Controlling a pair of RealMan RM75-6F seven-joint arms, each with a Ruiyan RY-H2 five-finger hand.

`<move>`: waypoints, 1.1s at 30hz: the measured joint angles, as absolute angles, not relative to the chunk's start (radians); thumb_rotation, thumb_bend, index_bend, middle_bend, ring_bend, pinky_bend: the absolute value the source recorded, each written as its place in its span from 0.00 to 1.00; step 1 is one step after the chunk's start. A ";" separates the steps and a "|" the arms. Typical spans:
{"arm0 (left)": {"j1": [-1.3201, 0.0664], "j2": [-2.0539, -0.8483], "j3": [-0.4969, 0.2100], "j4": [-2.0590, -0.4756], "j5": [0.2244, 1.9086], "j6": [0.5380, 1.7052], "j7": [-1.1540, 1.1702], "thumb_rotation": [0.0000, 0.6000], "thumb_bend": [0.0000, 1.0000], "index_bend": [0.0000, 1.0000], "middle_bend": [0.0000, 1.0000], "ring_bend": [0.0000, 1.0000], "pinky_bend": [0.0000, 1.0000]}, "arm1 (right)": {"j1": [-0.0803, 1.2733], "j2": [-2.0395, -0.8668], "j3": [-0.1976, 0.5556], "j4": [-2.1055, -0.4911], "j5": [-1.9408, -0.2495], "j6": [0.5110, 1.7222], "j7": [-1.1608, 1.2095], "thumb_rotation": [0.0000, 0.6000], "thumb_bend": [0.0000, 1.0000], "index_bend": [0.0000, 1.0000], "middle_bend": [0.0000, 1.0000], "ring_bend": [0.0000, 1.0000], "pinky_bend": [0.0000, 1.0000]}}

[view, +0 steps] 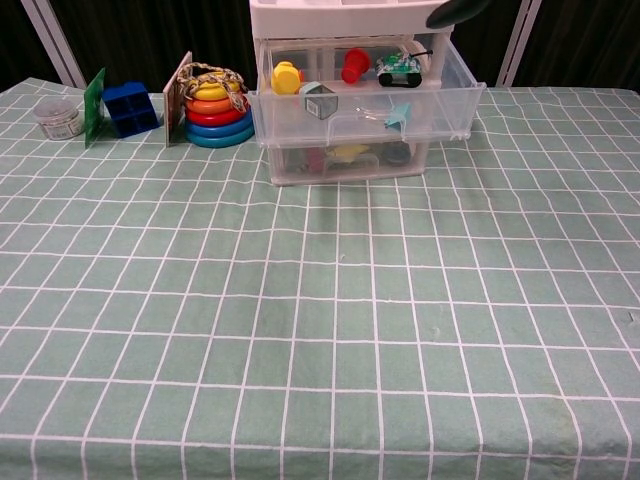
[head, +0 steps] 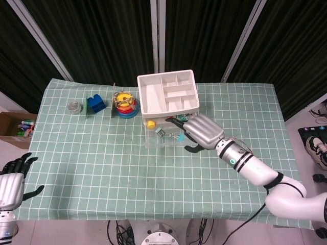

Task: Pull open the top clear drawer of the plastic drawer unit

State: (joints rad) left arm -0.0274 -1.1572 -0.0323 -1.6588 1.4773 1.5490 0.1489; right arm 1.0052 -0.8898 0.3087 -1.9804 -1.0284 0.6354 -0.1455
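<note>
The plastic drawer unit [head: 168, 94] [view: 350, 150] stands at the table's back middle, with a white divided tray on top. Its top clear drawer [head: 162, 135] [view: 365, 112] is pulled out toward me, showing a yellow duck [view: 285, 76], a red piece [view: 354, 62], a green toy car [view: 398, 68] and a teal star [view: 397, 110]. My right hand [head: 201, 131] hovers above the drawer's right end with its fingers pointing toward the unit and holds nothing; the chest view shows only a dark fingertip [view: 455, 10]. My left hand [head: 11, 178] hangs open off the table's near-left corner.
A ring stacker [head: 125, 104] [view: 212, 105], a blue block [head: 95, 103] [view: 130, 107] with a green card, and a small jar [head: 74, 106] [view: 58, 118] line the back left. A cardboard box [head: 15, 127] sits on the floor at left.
</note>
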 measured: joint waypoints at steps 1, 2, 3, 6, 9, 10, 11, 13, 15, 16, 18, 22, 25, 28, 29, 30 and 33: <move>-0.025 -1.157 -0.032 -1.659 1.475 1.549 0.148 1.00 0.02 0.21 0.14 0.17 0.20 | 1.044 -0.909 0.303 -1.962 -0.998 0.632 -0.197 1.00 0.08 0.14 0.82 0.70 0.68; -0.023 -1.157 -0.031 -1.659 1.472 1.549 0.147 1.00 0.02 0.21 0.14 0.17 0.20 | 1.073 -0.925 0.298 -1.948 -0.974 0.632 -0.236 1.00 0.06 0.17 0.83 0.71 0.69; -0.022 -1.156 -0.030 -1.659 1.471 1.549 0.146 1.00 0.02 0.21 0.14 0.17 0.20 | 1.109 -0.949 0.290 -1.928 -0.944 0.635 -0.287 1.00 0.06 0.19 0.84 0.72 0.70; -0.017 -1.155 -0.030 -1.658 1.466 1.551 0.144 1.00 0.02 0.21 0.14 0.17 0.20 | 1.186 -1.010 0.262 -1.875 -0.882 0.656 -0.412 1.00 0.05 0.26 0.84 0.73 0.72; -0.014 -1.157 -0.031 -1.655 1.464 1.554 0.139 1.00 0.02 0.21 0.14 0.17 0.20 | 1.252 -1.069 0.226 -1.826 -0.832 0.684 -0.533 1.00 0.05 0.30 0.84 0.73 0.73; -0.013 -1.158 -0.031 -1.654 1.463 1.554 0.138 1.00 0.02 0.21 0.14 0.17 0.20 | 1.271 -1.089 0.214 -1.811 -0.817 0.694 -0.566 1.00 0.05 0.31 0.84 0.73 0.74; -0.012 -1.159 -0.031 -1.652 1.461 1.555 0.136 1.00 0.02 0.21 0.14 0.17 0.20 | 1.289 -1.110 0.201 -1.796 -0.799 0.702 -0.597 1.00 0.05 0.31 0.84 0.73 0.74; -0.011 -1.161 -0.031 -1.650 1.459 1.553 0.133 1.00 0.02 0.21 0.14 0.17 0.20 | 1.330 -1.157 0.171 -1.759 -0.759 0.720 -0.652 1.00 0.06 0.32 0.84 0.73 0.74; -0.010 -1.164 -0.030 -1.646 1.457 1.551 0.130 1.00 0.02 0.21 0.14 0.17 0.20 | 1.353 -1.190 0.147 -1.730 -0.733 0.731 -0.686 1.00 0.07 0.32 0.84 0.73 0.74; -0.009 -1.164 -0.030 -1.644 1.456 1.550 0.128 1.00 0.02 0.21 0.14 0.17 0.20 | 1.362 -1.207 0.135 -1.716 -0.723 0.737 -0.698 1.00 0.07 0.32 0.84 0.73 0.74; -0.008 -1.166 -0.030 -1.641 1.455 1.550 0.125 1.00 0.02 0.21 0.14 0.17 0.20 | 1.369 -1.229 0.121 -1.702 -0.715 0.745 -0.706 1.00 0.10 0.32 0.84 0.73 0.75; -0.007 -1.169 -0.031 -1.635 1.455 1.549 0.120 1.00 0.02 0.21 0.14 0.17 0.20 | 1.370 -1.251 0.104 -1.687 -0.727 0.758 -0.711 1.00 0.12 0.33 0.84 0.73 0.75; -0.008 -1.171 -0.033 -1.633 1.456 1.547 0.119 1.00 0.02 0.21 0.14 0.17 0.20 | 1.371 -1.265 0.094 -1.675 -0.733 0.761 -0.715 1.00 0.12 0.34 0.84 0.73 0.75; -0.008 -1.172 -0.033 -1.630 1.457 1.548 0.118 1.00 0.02 0.21 0.14 0.17 0.20 | 1.374 -1.282 0.086 -1.660 -0.736 0.760 -0.718 1.00 0.12 0.34 0.84 0.73 0.75; -0.007 -1.173 -0.033 -1.630 1.457 1.549 0.117 1.00 0.02 0.21 0.14 0.17 0.20 | 1.374 -1.287 0.084 -1.656 -0.737 0.759 -0.718 1.00 0.12 0.34 0.84 0.73 0.75; -0.006 -1.173 -0.033 -1.629 1.456 1.549 0.117 1.00 0.02 0.21 0.14 0.17 0.20 | 1.375 -1.292 0.080 -1.652 -0.739 0.759 -0.719 1.00 0.12 0.34 0.84 0.73 0.75; -0.003 -1.173 -0.034 -1.628 1.453 1.550 0.114 1.00 0.02 0.21 0.14 0.17 0.20 | 1.376 -1.299 0.076 -1.644 -0.740 0.758 -0.718 1.00 0.12 0.34 0.84 0.73 0.75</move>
